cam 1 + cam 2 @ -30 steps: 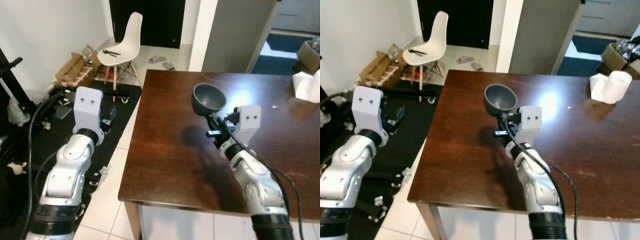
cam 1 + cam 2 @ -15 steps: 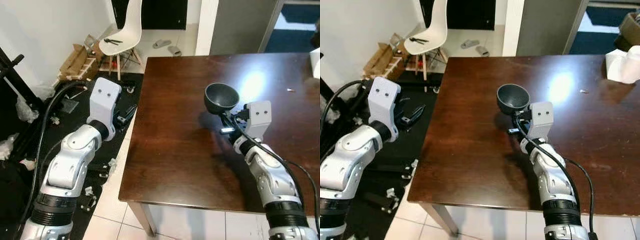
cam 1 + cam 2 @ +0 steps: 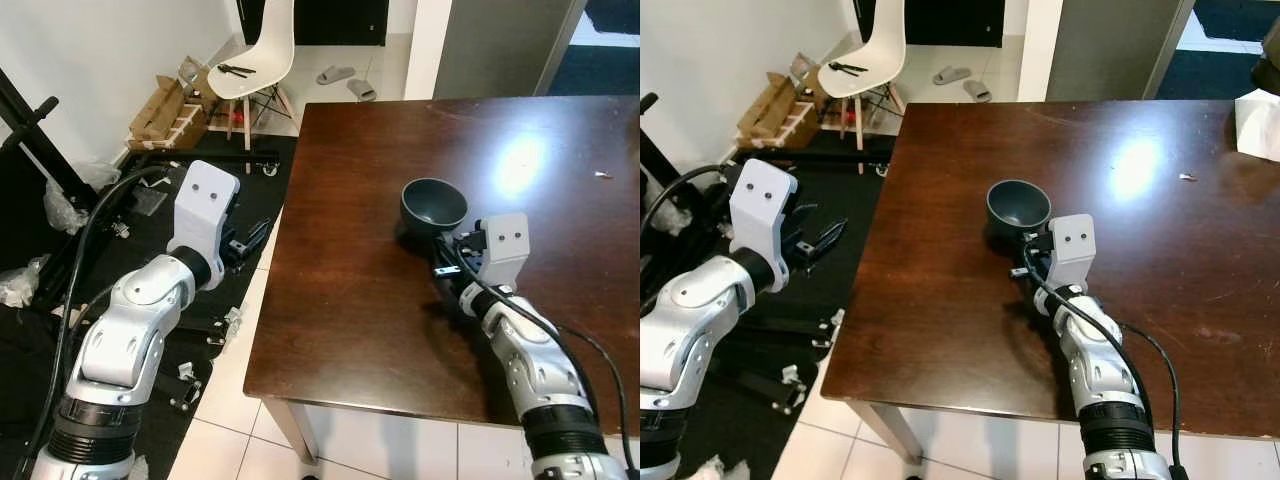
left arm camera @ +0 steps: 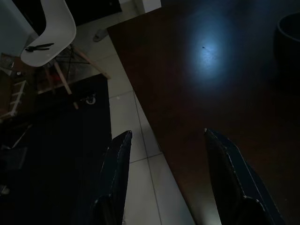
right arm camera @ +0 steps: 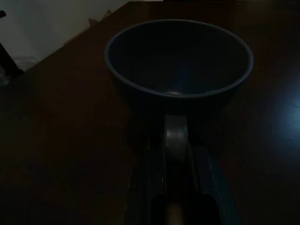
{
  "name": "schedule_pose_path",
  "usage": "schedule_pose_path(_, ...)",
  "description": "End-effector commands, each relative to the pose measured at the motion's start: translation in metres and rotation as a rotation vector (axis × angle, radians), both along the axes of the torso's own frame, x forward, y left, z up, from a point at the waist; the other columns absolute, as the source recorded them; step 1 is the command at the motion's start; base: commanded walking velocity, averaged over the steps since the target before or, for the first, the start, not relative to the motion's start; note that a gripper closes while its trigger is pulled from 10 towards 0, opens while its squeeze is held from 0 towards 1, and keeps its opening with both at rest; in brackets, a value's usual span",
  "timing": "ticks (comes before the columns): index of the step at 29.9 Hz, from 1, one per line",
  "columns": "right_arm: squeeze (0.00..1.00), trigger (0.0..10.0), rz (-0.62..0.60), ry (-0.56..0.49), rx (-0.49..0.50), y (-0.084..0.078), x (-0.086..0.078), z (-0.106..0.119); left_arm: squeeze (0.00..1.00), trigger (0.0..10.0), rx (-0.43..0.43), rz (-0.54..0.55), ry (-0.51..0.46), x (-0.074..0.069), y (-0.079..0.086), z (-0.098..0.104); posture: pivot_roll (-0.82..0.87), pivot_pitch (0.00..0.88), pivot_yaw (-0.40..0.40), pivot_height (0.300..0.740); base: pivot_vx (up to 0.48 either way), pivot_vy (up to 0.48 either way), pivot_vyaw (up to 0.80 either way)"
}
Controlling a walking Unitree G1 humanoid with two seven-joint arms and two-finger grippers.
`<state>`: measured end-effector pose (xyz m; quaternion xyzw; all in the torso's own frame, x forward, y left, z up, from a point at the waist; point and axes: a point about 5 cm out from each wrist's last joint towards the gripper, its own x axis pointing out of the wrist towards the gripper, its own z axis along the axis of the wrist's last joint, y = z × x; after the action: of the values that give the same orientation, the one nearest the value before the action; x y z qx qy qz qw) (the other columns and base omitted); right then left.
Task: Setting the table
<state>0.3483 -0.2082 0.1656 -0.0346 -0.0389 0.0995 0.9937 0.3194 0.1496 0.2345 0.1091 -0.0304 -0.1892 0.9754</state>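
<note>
A dark grey, round bowl (image 3: 433, 204) sat upright, mouth up, on the brown table (image 3: 350, 300). The right gripper (image 5: 176, 140) clasped its handle. The left gripper (image 4: 166, 140) hung spread beyond the table's edge.

Dark grey-blue bowl (image 3: 433, 205) on a dark brown wooden table (image 3: 350, 300); white plastic chair (image 3: 265, 55) with pale wood legs; black mat (image 3: 200, 290) over white floor tiles (image 3: 230, 400); tan cardboard boxes (image 3: 165, 110)
</note>
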Motion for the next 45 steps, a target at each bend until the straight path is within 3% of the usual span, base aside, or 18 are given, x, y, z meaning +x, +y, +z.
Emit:
schedule_pose_path(1, 0.29, 10.0, 0.010, 0.013, -0.009, 0.002, -0.001, -0.007, 0.00, 10.0, 0.006, 0.008, 0.018, -0.003, 0.004, -0.003, 0.05, 0.152, 0.215, 0.740, 0.000, 0.000, 0.00)
schedule_pose_path(2, 0.47, 10.0, 0.008, 0.013, -0.012, 0.001, -0.001, -0.007, 0.00, 10.0, 0.006, 0.008, 0.018, -0.003, 0.004, -0.003, 0.05, 0.153, 0.214, 0.740, 0.000, 0.000, 0.00)
schedule_pose_path(3, 0.58, 10.0, 0.006, 0.013, -0.012, 0.001, -0.001, -0.007, 0.00, 10.0, 0.006, 0.008, 0.019, -0.003, 0.004, -0.003, 0.05, 0.153, 0.214, 0.740, 0.000, 0.000, 0.00)
schedule_pose_path(4, 0.58, 10.0, 0.005, 0.012, -0.013, 0.001, -0.001, -0.008, 0.00, 10.0, 0.006, 0.008, 0.019, -0.003, 0.003, -0.003, 0.05, 0.153, 0.214, 0.740, 0.000, 0.000, 0.00)
schedule_pose_path(5, 0.71, 10.0, 0.004, 0.011, -0.016, 0.000, -0.001, -0.008, 0.00, 10.0, 0.006, 0.009, 0.019, -0.003, 0.003, -0.003, 0.04, 0.152, 0.213, 0.740, 0.000, 0.000, 0.00)
schedule_pose_path(6, 0.71, 10.0, 0.004, 0.011, -0.016, 0.000, -0.001, -0.008, 0.00, 10.0, 0.006, 0.009, 0.019, -0.003, 0.003, -0.003, 0.04, 0.152, 0.213, 0.740, 0.000, 0.000, 0.00)
schedule_pose_path(7, 1.00, 10.0, 0.002, 0.009, -0.017, 0.000, -0.001, -0.007, 0.00, 10.0, 0.004, 0.010, 0.019, -0.003, 0.003, -0.004, 0.04, 0.150, 0.211, 0.740, 0.000, 0.000, 0.00)
schedule_pose_path(16, 1.00, 10.0, -0.005, -0.017, -0.022, -0.002, 0.002, -0.001, 0.00, 10.0, -0.006, 0.014, 0.018, -0.001, 0.000, -0.005, 0.02, 0.128, 0.197, 0.740, 0.000, 0.000, 0.00)
schedule_pose_path(17, 0.56, 10.0, -0.004, -0.026, -0.018, -0.002, 0.001, 0.002, 0.00, 10.0, -0.011, 0.015, 0.014, 0.000, -0.001, -0.005, 0.01, 0.111, 0.188, 0.740, 0.000, 0.000, 0.00)
schedule_pose_path(18, 0.00, 10.0, 0.002, -0.040, -0.015, 0.000, -0.001, 0.005, 0.00, 10.0, -0.022, 0.016, 0.009, 0.003, -0.004, -0.006, -0.01, 0.084, 0.173, 0.740, 0.000, 0.000, 0.00)
schedule_pose_path(24, 0.00, 10.0, 0.009, -0.062, -0.011, 0.004, -0.013, 0.006, 0.00, 10.0, -0.047, -0.044, 0.022, 0.003, -0.018, -0.013, -0.05, 0.040, 0.151, 0.740, 0.000, 0.000, 0.00)
schedule_pose_path(26, 0.00, 10.0, -0.002, -0.071, -0.003, 0.005, -0.023, 0.004, 0.00, 10.0, -0.041, -0.117, 0.040, -0.004, -0.024, -0.019, -0.07, 0.026, 0.144, 0.740, 0.000, 0.000, 0.00)
schedule_pose_path(31, 0.00, 10.0, -0.007, -0.082, 0.000, 0.006, -0.037, 0.004, 0.00, 10.0, -0.062, -0.161, 0.082, -0.009, -0.026, -0.026, -0.09, 0.000, 0.133, 0.740, 0.000, 0.000, 0.00)
schedule_pose_path(35, 0.00, 10.0, -0.016, -0.116, -0.016, 0.013, -0.061, 0.012, 0.00, 10.0, -0.017, -0.229, 0.107, -0.017, -0.024, -0.036, -0.12, 0.000, 0.126, 0.740, 0.000, 0.000, 0.00)
schedule_pose_path(36, 0.00, 10.0, -0.021, -0.132, -0.004, 0.019, -0.071, 0.016, 0.00, 10.0, -0.034, -0.194, 0.104, -0.017, -0.018, -0.038, -0.14, 0.000, 0.128, 0.740, 0.000, 0.000, 0.00)
schedule_pose_path(40, 0.00, 10.0, -0.016, -0.132, -0.012, 0.032, -0.087, 0.015, 0.00, 10.0, -0.134, -0.140, 0.060, -0.018, -0.006, -0.029, -0.16, 0.000, 0.127, 0.740, 0.000, 0.000, 0.00)
schedule_pose_path(45, 0.00, 10.0, -0.030, -0.103, -0.013, 0.041, -0.100, 0.002, 0.00, 10.0, -0.227, -0.155, 0.059, -0.028, 0.000, -0.025, -0.17, 0.000, 0.128, 0.740, 0.000, 0.000, 0.00)
